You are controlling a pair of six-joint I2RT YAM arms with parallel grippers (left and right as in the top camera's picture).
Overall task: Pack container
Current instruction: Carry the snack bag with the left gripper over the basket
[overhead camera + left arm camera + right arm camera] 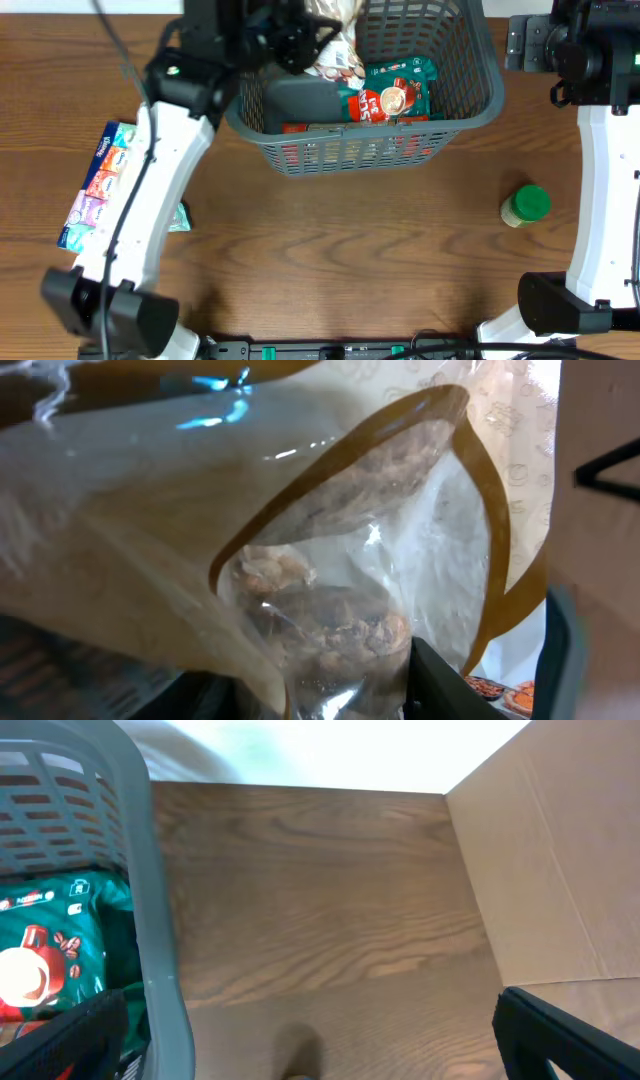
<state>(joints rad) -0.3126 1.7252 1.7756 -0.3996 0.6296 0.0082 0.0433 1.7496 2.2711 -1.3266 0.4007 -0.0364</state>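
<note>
Surface: wooden table [330, 260], brown grain; cardboard wall at the right edge of the right wrist view.
Container: grey lattice-sided basket [350, 152], upright at the far middle of the table, long axis running left to right.
Contents: green coffee pack [395, 95] lying toward the right; something red along the near wall, kind not legible; dark floor bare at the near left.
Left arm: left gripper [290, 40] poised over the far-left part of the basket, jaws clamped on the bag.
Held item: bag [330, 590] of clear film with brown trim, lumpy brown food inside, exact kind not told; fills the left wrist view, hanging from the jaws into the basket mouth.
Right arm: right gripper [310, 1050] spread wide, nothing between the fingers; outside the basket, just beside its right rim, bare table below.
Key relation: basket directly beneath the left jaws, bag inside the rim line; contact between bag bottom and floor or goods cannot be told.
Nearer arm: left, over the opening; right off to the side.
Step judged: placing the bag.
Next move judged: straight down, then release; bare floor lies toward the near left of the jaws.
Risk judged: soft film liable to cling to a finger or snag on the lattice; contents look crushable.
Outstanding: green-lidded jar [525, 205] on the table near the right arm, well apart from the basket; tissue pack [100, 185] at the left, partly under the left arm; both judged not yet packed.
</note>
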